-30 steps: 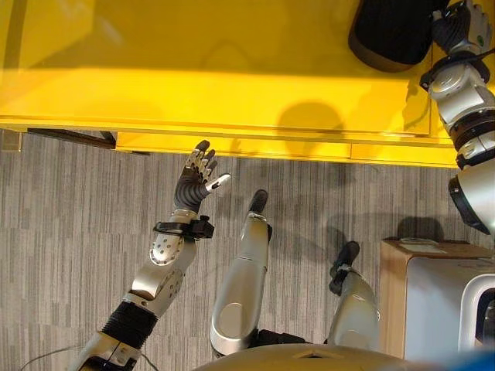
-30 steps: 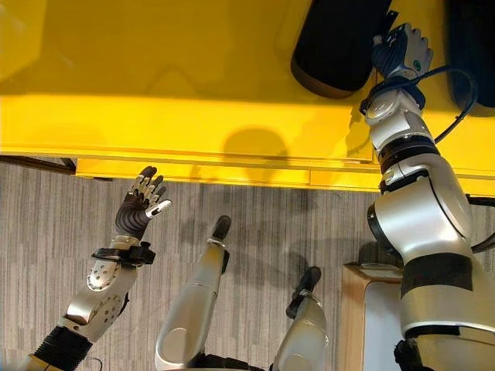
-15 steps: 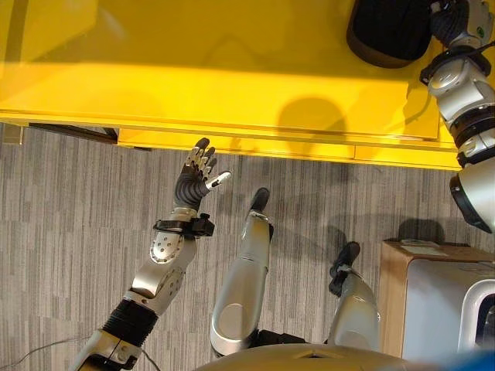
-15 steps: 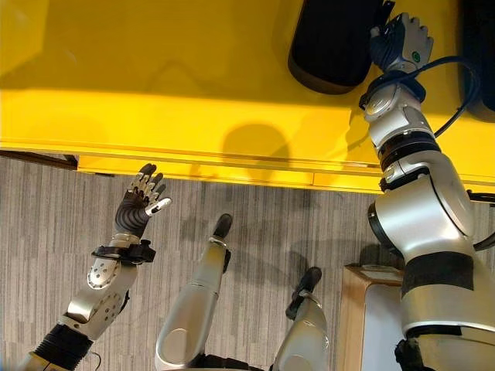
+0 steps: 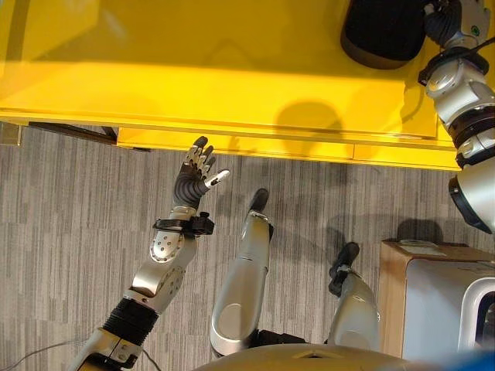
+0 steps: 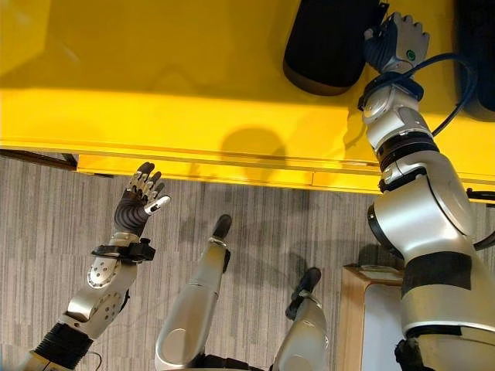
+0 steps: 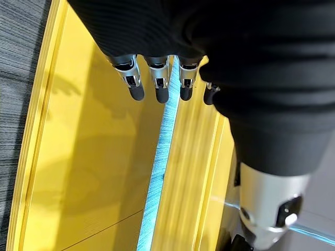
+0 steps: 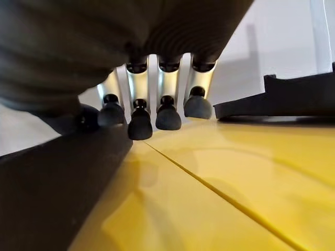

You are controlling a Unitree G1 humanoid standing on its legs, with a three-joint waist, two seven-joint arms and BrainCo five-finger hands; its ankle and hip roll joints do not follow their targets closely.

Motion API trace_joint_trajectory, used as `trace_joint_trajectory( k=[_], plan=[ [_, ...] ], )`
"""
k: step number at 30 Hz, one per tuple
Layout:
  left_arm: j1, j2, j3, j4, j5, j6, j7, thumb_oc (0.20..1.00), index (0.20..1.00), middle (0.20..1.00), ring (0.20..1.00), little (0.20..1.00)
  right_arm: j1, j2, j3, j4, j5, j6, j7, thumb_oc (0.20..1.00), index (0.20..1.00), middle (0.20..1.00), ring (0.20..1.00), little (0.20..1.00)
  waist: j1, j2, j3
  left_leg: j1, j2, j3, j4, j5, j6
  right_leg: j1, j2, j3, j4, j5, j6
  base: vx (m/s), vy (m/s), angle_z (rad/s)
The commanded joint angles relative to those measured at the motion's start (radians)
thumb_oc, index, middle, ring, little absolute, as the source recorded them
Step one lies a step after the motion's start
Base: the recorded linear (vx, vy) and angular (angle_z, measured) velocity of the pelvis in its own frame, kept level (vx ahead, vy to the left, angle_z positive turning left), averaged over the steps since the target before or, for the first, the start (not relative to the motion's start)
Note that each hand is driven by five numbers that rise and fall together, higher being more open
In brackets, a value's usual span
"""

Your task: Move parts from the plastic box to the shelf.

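The yellow shelf [image 6: 193,100] runs across the upper part of the head views, its front edge above grey striped carpet [image 5: 69,232]. A black part [image 6: 329,42] with a rounded lower end lies on the shelf surface at about 1 o'clock in the scene. The right robot hand [image 6: 396,40] sits just at the 3 o'clock side of this part, over the shelf, its dark ribbed cover and back facing the camera; in the right wrist view its fingers [image 8: 168,112] reach forward, side by side, their dark tips just above or on the yellow surface, with the black part's flank [image 8: 57,183] close beside them. They are not wrapped round anything, though the right robot hand is closed. A second black piece [image 8: 282,99] rests on the shelf past the fingertips. The left robot hand [image 5: 196,174] is held up over the carpet at about 9 o'clock, just short of the shelf's front edge, fingers splayed and straight, thumb out to the side, holding nothing. A wooden box [image 5: 402,294] with a pale insert stands on the floor at 4 o'clock.
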Motion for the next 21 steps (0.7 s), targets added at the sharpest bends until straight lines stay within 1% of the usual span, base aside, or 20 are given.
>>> trace_joint_trajectory(
  k=[1, 21],
  plan=[
    [-0.005, 0.0, 0.009, -0.014, 0.019, -0.076, 0.0, 1.0, 1.0, 1.0, 1.0, 1.0, -0.049, -0.085, 0.039, -0.063, -0.039, -0.012, -0.029, 0.2, 0.2, 0.2, 0.2, 0.2, 0.005, -0.007, -0.013, 0.002, -0.003, 0.121, -0.017, -0.046, 0.029, -0.025, 0.042, 0.034, 0.176, -0.113, -0.063, 0.0, 0.0, 0.0],
    [0.003, 0.0, 0.03, -0.002, 0.027, -0.081, -0.006, 1.0, 1.0, 1.0, 1.0, 1.0, -0.017, -0.135, 0.066, -0.14, -0.135, -0.005, -0.036, 0.2, 0.2, 0.2, 0.2, 0.2, -0.005, -0.016, -0.011, 0.013, 0.004, 0.121, -0.022, -0.042, 0.025, -0.023, 0.043, 0.032, 0.187, -0.12, -0.062, 0.0, 0.0, 0.0]
  ],
)
